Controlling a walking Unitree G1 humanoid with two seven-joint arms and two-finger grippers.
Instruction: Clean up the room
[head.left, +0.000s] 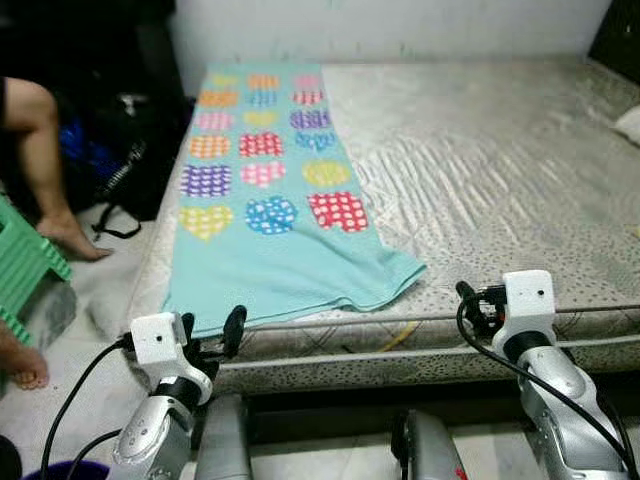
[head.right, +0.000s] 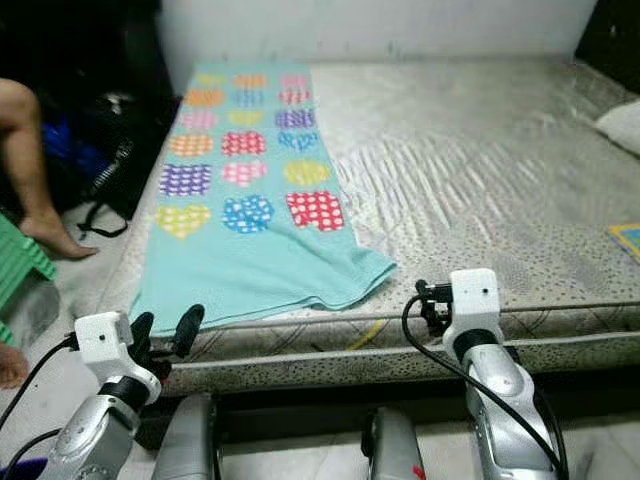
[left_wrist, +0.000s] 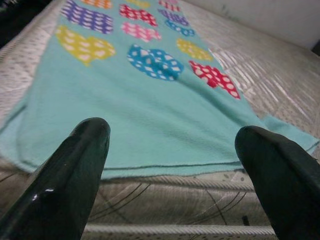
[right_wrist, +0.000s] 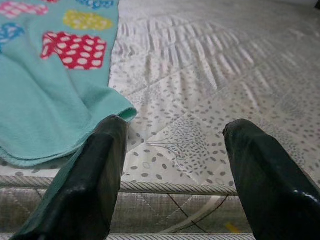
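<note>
At the foot of the mattress (head.left: 480, 170) we hold both grippers just short of its near edge. Our left gripper (head.left: 212, 332) has its two black fingers (left_wrist: 65, 180) spread apart and empty, facing the near hem of the blanket (head.left: 270, 240). Our right gripper (right_wrist: 172, 185) also has its fingers apart, holding nothing, facing bare mattress just beside the blanket's near corner. The blanket is teal with rows of coloured dotted hearts, and it lies flat along the left side of the mattress, its near hem reaching the mattress edge, its near right corner slightly rumpled. Off to our left a person's leg (head.left: 40, 160) stands on the floor beside a green stool (head.left: 25, 265), with a dark bag (head.left: 130, 150) against the mattress side.
</note>
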